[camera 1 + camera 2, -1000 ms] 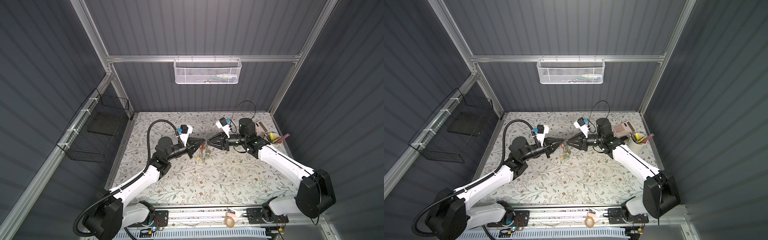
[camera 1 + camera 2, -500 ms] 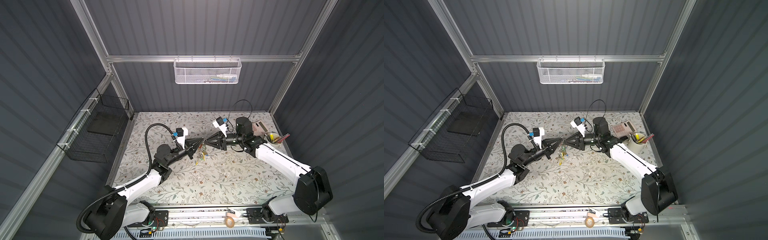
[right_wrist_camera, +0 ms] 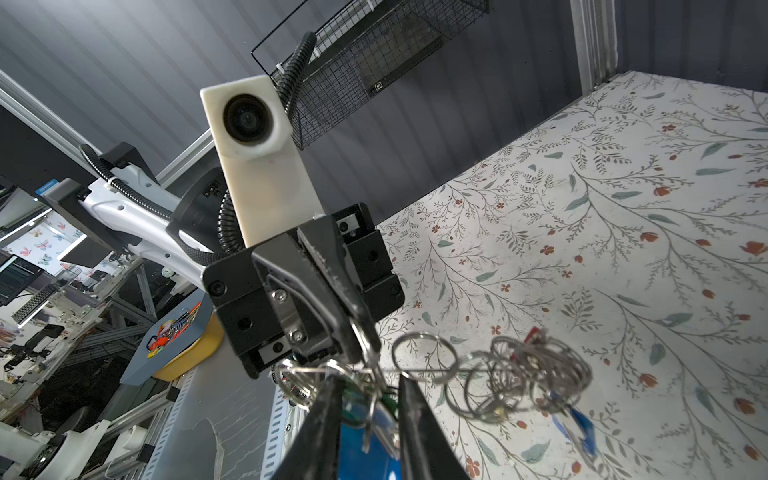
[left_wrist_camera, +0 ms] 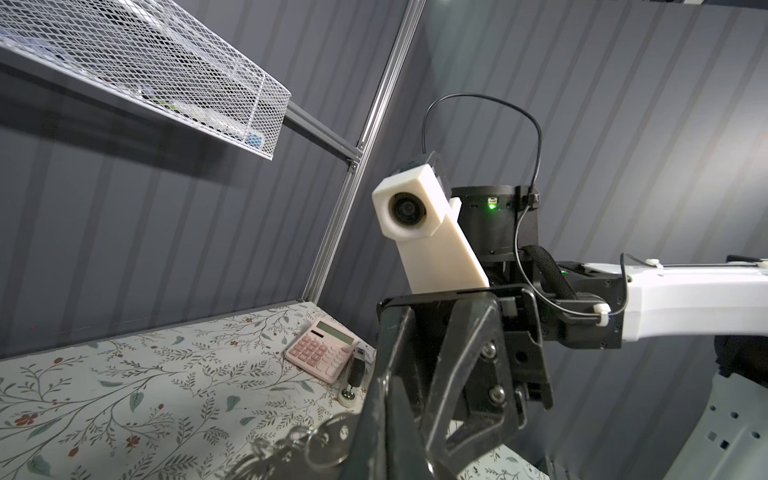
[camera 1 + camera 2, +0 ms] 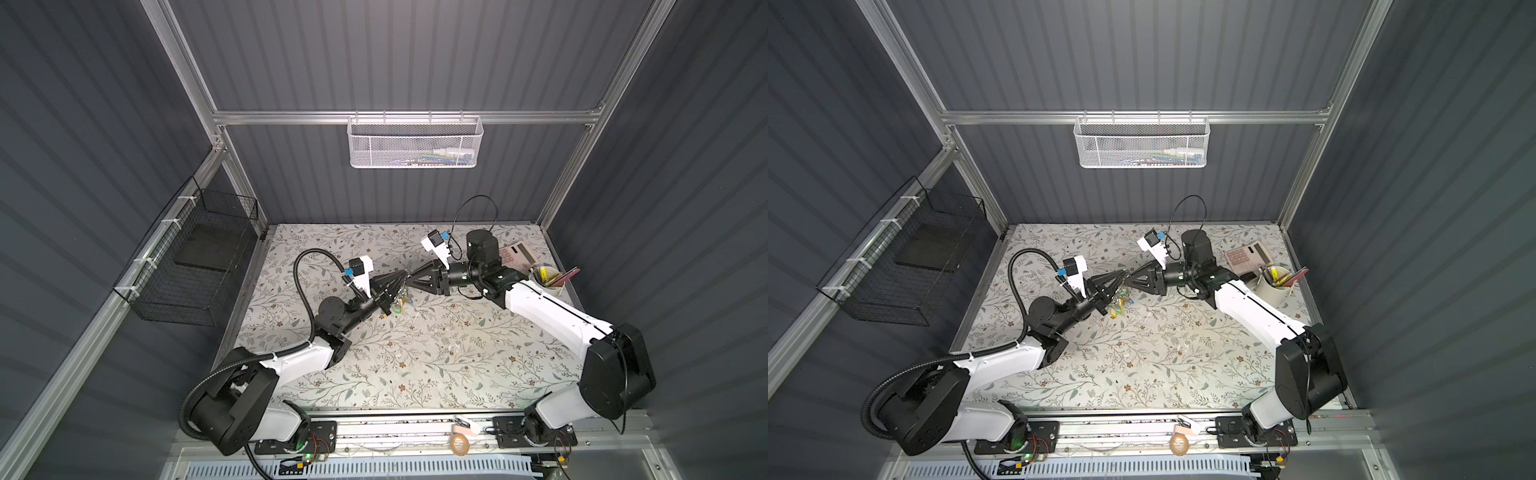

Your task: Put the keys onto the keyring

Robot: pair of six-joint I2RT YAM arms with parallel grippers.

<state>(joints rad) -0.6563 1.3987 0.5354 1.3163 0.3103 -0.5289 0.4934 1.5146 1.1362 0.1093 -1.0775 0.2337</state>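
Observation:
Both grippers meet tip to tip in mid-air over the table's middle. My left gripper [image 5: 402, 277] [image 5: 1121, 275] [image 4: 380, 428] [image 3: 361, 332] is shut on the keyring [image 3: 536, 370], pinching it near one end. Its bunch of silver rings and coloured tags hangs below [image 5: 398, 305] [image 5: 1118, 305]. My right gripper [image 5: 411, 281] [image 5: 1130, 279] [image 3: 370, 386] has its jaws a little apart, closed on the keys [image 3: 386, 402]. Their blue tag spans the gap and a silver key dangles between the fingers. A blue tag [image 3: 577, 424] hangs from the ring bunch.
A pink calculator [image 5: 517, 255] [image 4: 324, 351] and a white cup of pens [image 5: 548, 278] stand at the back right. A white mesh basket [image 5: 415, 143] hangs on the back wall. A black wire basket [image 5: 195, 257] hangs on the left wall.
The left arm has moved its elbow inward and the right arm has shifted slightly left. The grippers stay tip to tip, slightly farther back, with keyring and keys.

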